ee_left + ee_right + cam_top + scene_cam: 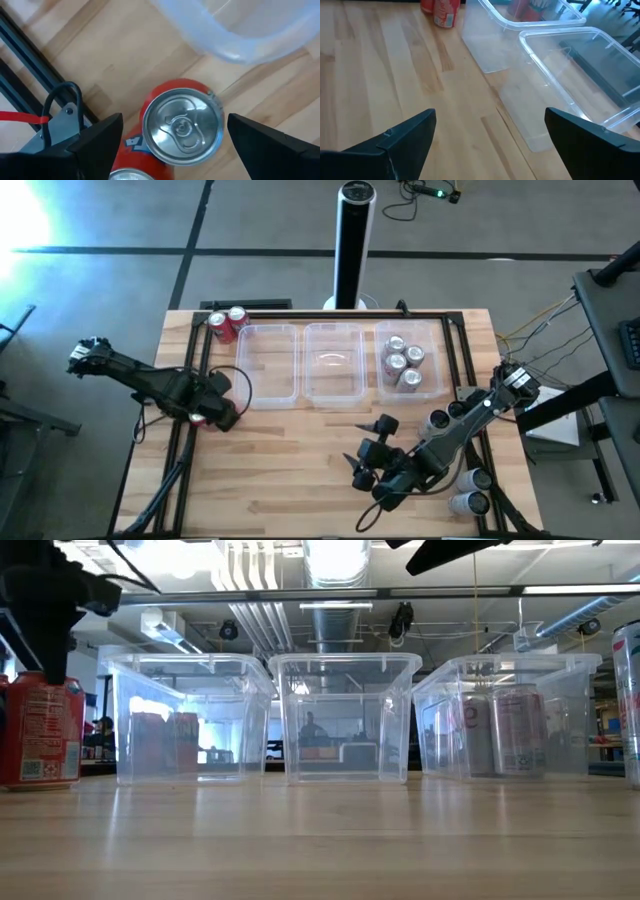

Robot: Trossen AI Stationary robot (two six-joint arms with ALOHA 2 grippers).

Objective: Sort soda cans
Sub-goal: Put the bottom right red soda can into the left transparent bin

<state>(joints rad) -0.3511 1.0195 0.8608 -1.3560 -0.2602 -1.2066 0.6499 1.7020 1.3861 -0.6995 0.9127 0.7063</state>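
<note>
- currently the left gripper (pixel 208 412) sits at the left edge of the table (pixel 300 470), directly over an upright red soda can (pixel 182 127); its jaws are spread wide, one finger (pixel 95 135) on each side of the can's silver top and neither touching it.
- just beside that can, the rim of a second can (pixel 131 174) peeks in at the edge of the left wrist view.
- two more red cans (pixel 227 323) stand at the far left corner of the table, just outside the left tub (pixel 268 364).
- three clear tubs stand in a row across the far half of the table; the middle tub (pixel 333 363) holds no cans.
- the right tub (pixel 411 362) holds four silver-topped cans (pixel 403 362) with pale bodies.
- the right gripper (pixel 372 442) hangs over bare wood in front of the tubs, its jaws released and wide, holding nothing.
- two pale cans (pixel 470 490) lie at the near right edge of the table, beside the right arm.
</note>
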